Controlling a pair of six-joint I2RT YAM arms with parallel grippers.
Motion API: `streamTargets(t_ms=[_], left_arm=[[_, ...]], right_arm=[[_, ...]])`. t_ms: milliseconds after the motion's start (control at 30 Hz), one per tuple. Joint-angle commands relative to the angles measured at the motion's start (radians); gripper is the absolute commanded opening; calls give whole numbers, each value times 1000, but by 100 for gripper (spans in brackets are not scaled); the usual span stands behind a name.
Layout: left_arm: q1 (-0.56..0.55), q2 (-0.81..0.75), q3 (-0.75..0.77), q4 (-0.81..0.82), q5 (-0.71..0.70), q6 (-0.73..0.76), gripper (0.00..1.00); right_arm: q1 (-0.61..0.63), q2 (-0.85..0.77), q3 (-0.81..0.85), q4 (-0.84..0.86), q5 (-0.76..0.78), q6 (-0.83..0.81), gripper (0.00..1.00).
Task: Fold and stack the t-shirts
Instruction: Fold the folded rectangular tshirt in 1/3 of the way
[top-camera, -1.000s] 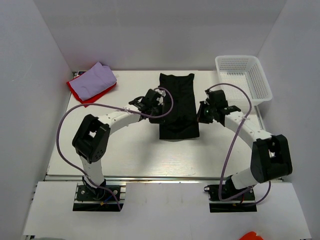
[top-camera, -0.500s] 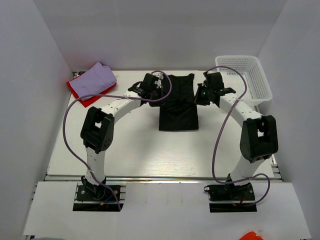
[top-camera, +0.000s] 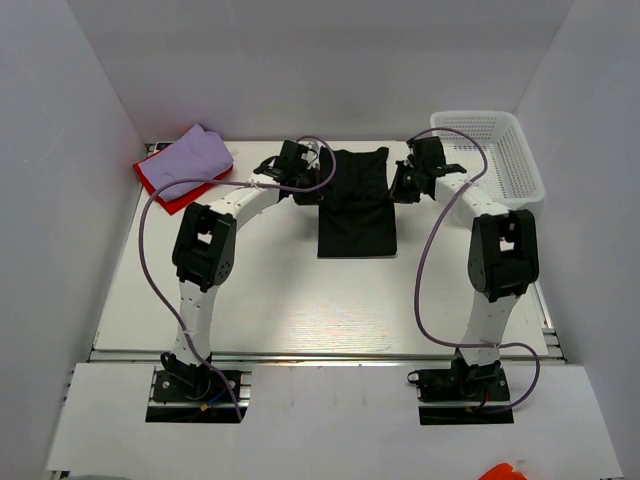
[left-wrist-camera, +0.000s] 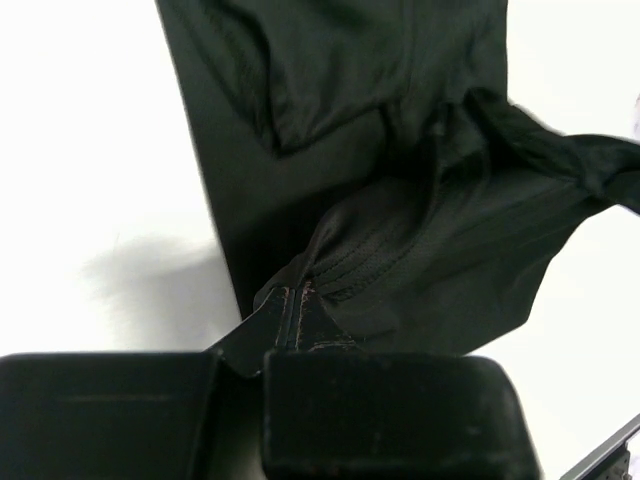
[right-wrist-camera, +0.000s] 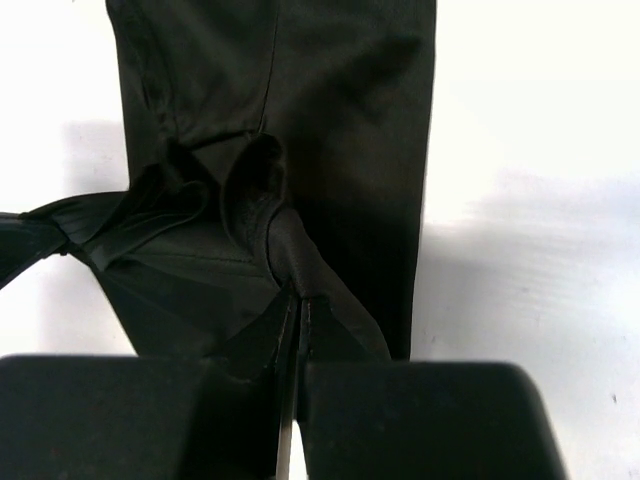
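The black t-shirt (top-camera: 356, 205) lies as a long folded strip at the table's middle back. My left gripper (top-camera: 318, 188) is shut on its left edge, pinching a lifted fold of black cloth (left-wrist-camera: 400, 250). My right gripper (top-camera: 396, 188) is shut on its right edge, pinching a bunched fold (right-wrist-camera: 270, 215). Both hold the near part of the cloth raised over the far part. The lavender t-shirt (top-camera: 190, 160) lies folded on the red t-shirt (top-camera: 158, 185) at the back left.
A white mesh basket (top-camera: 487, 158) stands at the back right, close to my right arm. White walls enclose the table on three sides.
Both grippers have moved toward the back of the table, carrying the black shirt's near edge with them. The visible strip of black cloth has grown shorter.
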Motion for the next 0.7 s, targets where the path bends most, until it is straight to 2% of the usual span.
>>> streamTargets(t_ms=[0,200,233,267,300,333,367,433,467,500,567,667], left_arm=[[19,21,62,27,67,17,0],[38,48,62,101,102,17,0],[38,48,71,101,84,17,8],[38,59,83,101,61,8,13],[50,59,92,101,61,8,20],[64,70,105,101,50,8,33],[73,87,141,101,35,8,57],[102,96,200,101,26,-1,77],[113,96,209,92,26,-1,99],[122,96,209,92,26,-1,100],[134,64,174,113,58,-1,100],[134,-42,44,164,76,20,100]], right_arm=[[-15,43,70,-5,-34,-24,0],[-25,108,124,-15,-55,-12,0],[-25,128,144,-15,-52,-12,0],[-25,149,168,-13,-44,-12,9],[-39,165,200,-18,-43,-10,14],[-42,179,226,-36,-47,-7,22],[-45,229,318,-76,-52,-7,32],[-59,254,369,-107,-54,-23,65],[-65,257,406,-119,-58,-29,77],[-65,252,412,-122,-67,-46,90],[-64,208,389,-122,-78,-73,90],[-55,93,229,-58,-144,-105,90]])
